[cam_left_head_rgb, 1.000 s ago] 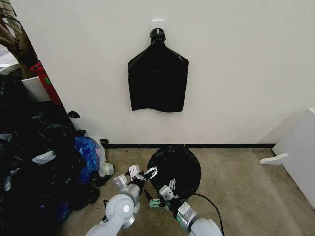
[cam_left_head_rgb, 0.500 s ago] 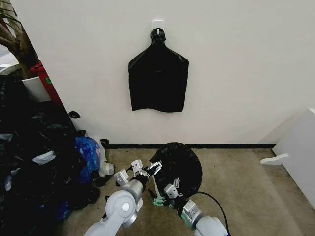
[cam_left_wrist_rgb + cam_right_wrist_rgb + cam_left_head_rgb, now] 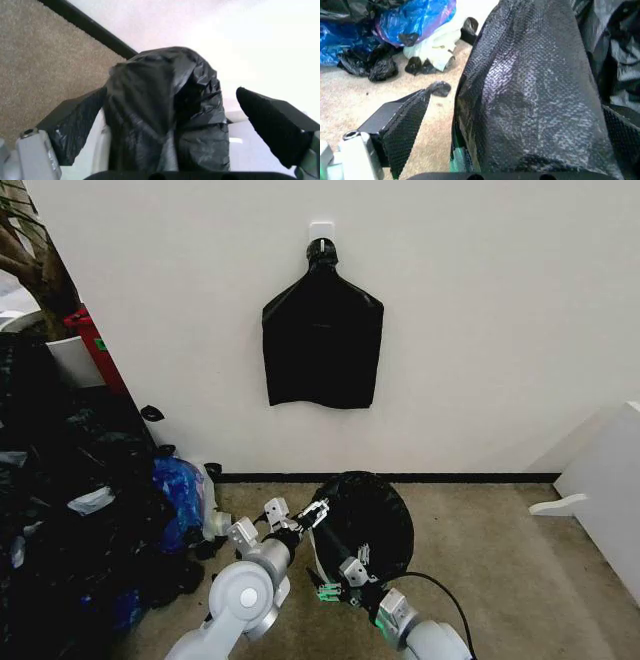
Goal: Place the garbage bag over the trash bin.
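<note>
1. The glossy black bag [image 3: 362, 520] billows over the bin [image 3: 318, 552] on the carpet [image 3: 480, 560], close to the wall [image 3: 480, 330]; a sliver of the bin's cream side shows beneath.
2. The left hand [image 3: 300, 520] sits at the bag's left edge, fingers [image 3: 75, 127] spread wide apart, plastic bunched between them.
3. The right hand [image 3: 345, 577] is at the bag's near side, fingers [image 3: 405, 127] apart around a fold.
4. A flat black bundle [image 3: 322, 340] hangs on the wall above.

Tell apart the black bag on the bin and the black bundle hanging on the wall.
The crinkly, glossy black garbage bag billows into a rounded dome low on the carpet; the flat black bottle-shaped bundle hangs on the white wall. The garbage bag has the left gripper at its left edge and the right gripper at its near side; the bundle hangs untouched, neck pinched at a hook. Both are black plastic.
</note>
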Controlling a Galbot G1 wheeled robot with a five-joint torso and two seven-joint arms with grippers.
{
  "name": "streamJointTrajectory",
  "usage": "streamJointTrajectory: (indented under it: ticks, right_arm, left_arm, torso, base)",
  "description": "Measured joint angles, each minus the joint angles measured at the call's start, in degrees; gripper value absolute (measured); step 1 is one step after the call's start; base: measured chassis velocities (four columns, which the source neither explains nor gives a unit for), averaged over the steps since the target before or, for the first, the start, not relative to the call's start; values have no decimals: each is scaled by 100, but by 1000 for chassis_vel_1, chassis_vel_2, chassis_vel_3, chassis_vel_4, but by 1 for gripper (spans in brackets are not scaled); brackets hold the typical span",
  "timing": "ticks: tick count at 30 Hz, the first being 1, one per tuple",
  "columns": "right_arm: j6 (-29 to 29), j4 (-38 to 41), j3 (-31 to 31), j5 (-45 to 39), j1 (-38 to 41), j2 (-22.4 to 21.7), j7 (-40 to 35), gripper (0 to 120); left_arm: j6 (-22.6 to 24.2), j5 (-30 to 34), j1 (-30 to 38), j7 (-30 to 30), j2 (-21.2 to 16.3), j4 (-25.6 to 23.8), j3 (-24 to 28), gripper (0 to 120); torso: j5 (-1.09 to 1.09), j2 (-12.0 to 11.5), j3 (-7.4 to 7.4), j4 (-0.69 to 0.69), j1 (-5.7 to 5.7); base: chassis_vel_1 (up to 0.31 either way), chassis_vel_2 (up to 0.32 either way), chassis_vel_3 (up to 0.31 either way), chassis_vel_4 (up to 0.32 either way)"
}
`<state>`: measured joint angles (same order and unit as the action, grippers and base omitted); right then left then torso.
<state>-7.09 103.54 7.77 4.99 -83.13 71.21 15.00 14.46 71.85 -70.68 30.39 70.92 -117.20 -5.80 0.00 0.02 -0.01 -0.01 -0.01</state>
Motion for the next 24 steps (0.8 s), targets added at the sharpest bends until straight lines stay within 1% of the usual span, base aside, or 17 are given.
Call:
streamJointTrajectory:
  ticks: [4, 5, 6, 7, 10, 16, 20, 21, 22, 24]
  right_arm:
    - [-97, 395, 14, -89, -142, -31, -120, 100]
    - [-118, 517, 3, -119, -183, -40, -145, 100]
    - [-127, 693, 3, -141, -222, -59, -198, 100]
    - [-125, 842, 7, -146, -246, -74, -235, 100]
    - [-126, 1029, -39, -157, -300, -93, -271, 100]
    - [-105, 1352, -100, -167, -342, -90, -379, 100]
    - [-29, 1587, -53, -179, -415, -80, -437, 100]
    - [3, 1736, 11, -203, -483, -76, -471, 100]
    - [3, 1736, 11, -203, -483, -76, -471, 100]
    - [48, 1884, 99, -246, -549, -69, -501, 100]
  left_arm:
    - [-1, -23, -46, 46, -38, -93, -54, 100]
    - [-3, -38, -63, 46, -44, -102, -66, 100]
    - [-5, -54, -74, 46, -53, -102, -88, 100]
    - [-10, -86, -74, 33, -54, -95, -107, 100]
    - [-20, -150, -72, -11, -57, -45, -131, 100]
    - [-67, -238, -41, -137, -54, 71, -163, 100]
    - [-108, -526, -105, -371, -47, 135, -178, 100]
    - [-116, -835, -186, -608, -58, 188, -193, 100]
    - [-116, -835, -186, -608, -58, 188, -193, 100]
    - [-147, -1209, -285, -932, -88, 256, -251, 100]
  torso:
    - [-1, -6, 5, -1, 1]
    - [2, -7, 5, -1, 1]
    - [2, -7, 5, -1, 1]
    - [-4, -6, 4, -1, 1]
    - [1, -7, 4, 0, 1]
    - [1, -6, 2, 0, 1]
    - [1, -4, 2, 1, 1]
    - [0, -3, 1, 0, 1]
    - [0, -3, 1, 0, 1]
    - [0, -3, 1, 0, 1]
  base:
    - [0, 0, 0, 0]
    - [0, 0, 0, 0]
    - [0, 0, 0, 0]
    - [0, 0, 0, 0]
    - [0, 0, 0, 0]
    - [0, 0, 0, 0]
    - [0, 0, 0, 0]
    - [0, 0, 0, 0]
    - [0, 0, 0, 0]
    - [0, 0, 0, 0]
